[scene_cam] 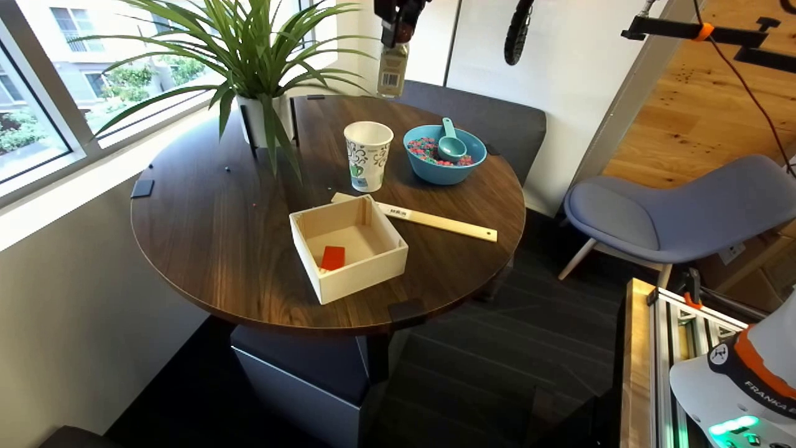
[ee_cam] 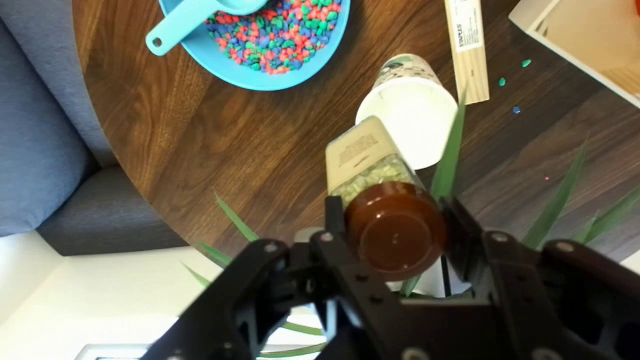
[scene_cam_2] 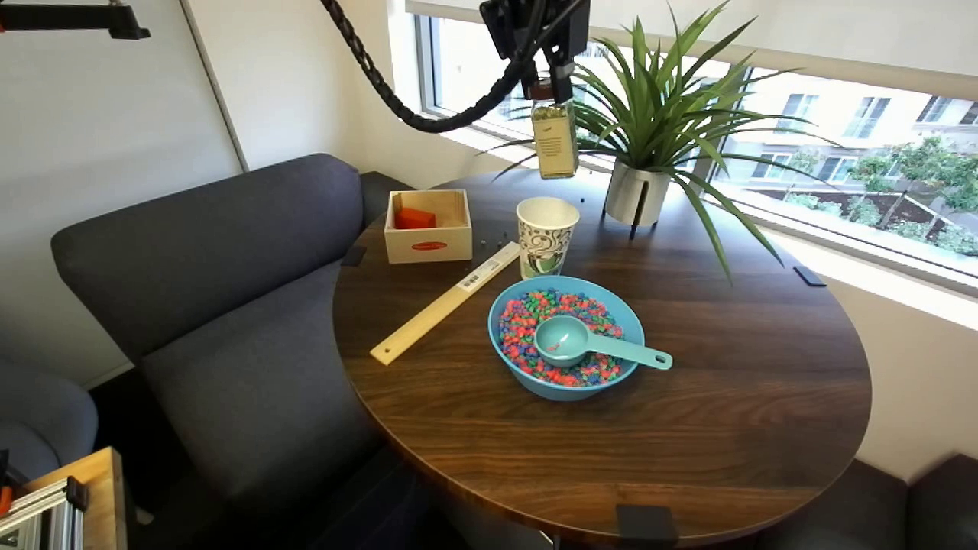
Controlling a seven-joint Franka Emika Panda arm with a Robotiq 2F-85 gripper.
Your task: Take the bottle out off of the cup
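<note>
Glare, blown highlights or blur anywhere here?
In an exterior view, pale sheen on the table near the window; in the wrist view, the inside of the cup washed near-white, highlights on the brown cap of the bottle, the pincer looks slightly soft.

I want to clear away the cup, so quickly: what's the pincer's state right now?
Pincer: closed, holding the spice bottle by its reddish-brown cap, out of the paper cup.

Round dark-brown wooden table (scene_cam_2: 726, 428) in an exterior view, round blue bowl (scene_cam_2: 561, 391) of multicoloured pebbles (scene_cam_2: 516, 332) below centre, long-handled teal scoop (scene_cam_2: 603, 346) atop, flat pale-wood strip (scene_cam_2: 443, 305) left of centre, square cream wooden box (scene_cam_2: 452, 251) above it, orange-red block (scene_cam_2: 416, 219) inside, long-leaved green plant (scene_cam_2: 649, 141) upper right
</note>
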